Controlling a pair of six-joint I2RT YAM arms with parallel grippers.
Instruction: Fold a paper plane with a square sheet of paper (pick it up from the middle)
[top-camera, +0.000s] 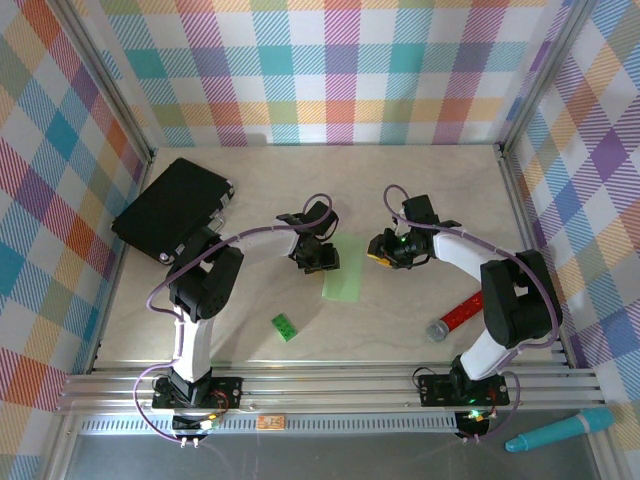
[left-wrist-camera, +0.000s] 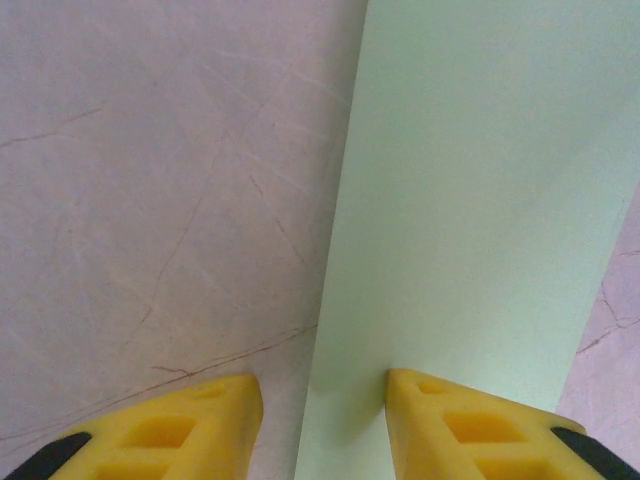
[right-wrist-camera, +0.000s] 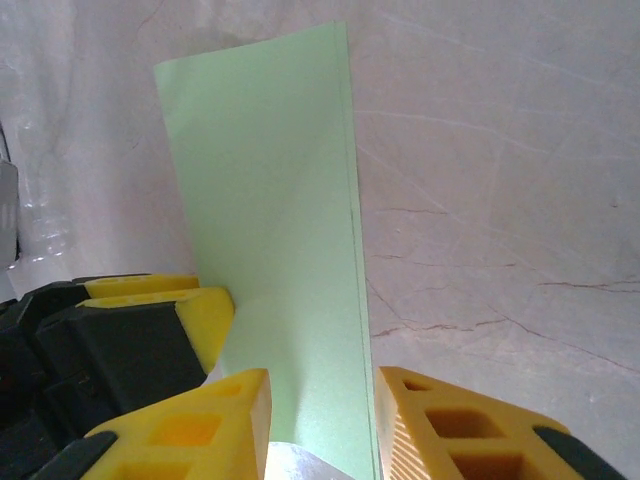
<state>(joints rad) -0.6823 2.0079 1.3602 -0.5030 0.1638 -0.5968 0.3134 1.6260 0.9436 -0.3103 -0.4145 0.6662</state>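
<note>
Bench first: pale marbled top, checked walls round it. Black flat case sits askew at the far-left corner. Both arms reach in twd the middle, left arm from the near-left, right arm from the near-right.

Mid-bench lies the sheet of paper, pale green and folded to a long strip w/ doubled layers showing along one edge in the right wrist view. An arm meets it from each side.

Left fingers are spread: one yellow tip on bare bench, the other down on the strip, its long edge running btwn them. Right fingers are also apart, the strip's end lying in the gap, no pinch on it.

Red stick w/ grey end is by the right arm, twd the near-right corner. Teal pen lies off the bench, on the front ledge. Small green toy brick sits btwn the strip and the near edge.
</note>
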